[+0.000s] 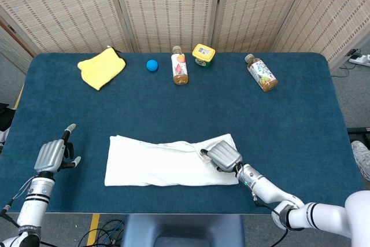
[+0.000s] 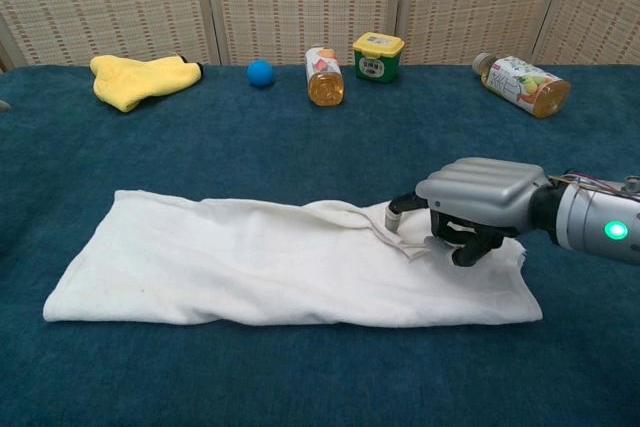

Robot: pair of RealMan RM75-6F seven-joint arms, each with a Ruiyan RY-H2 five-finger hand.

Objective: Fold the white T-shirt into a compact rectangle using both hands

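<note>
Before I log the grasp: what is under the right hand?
The right hand lies over the white T-shirt's rumpled right end. Its fingertips stand apart, not pinching the fabric.
</note>
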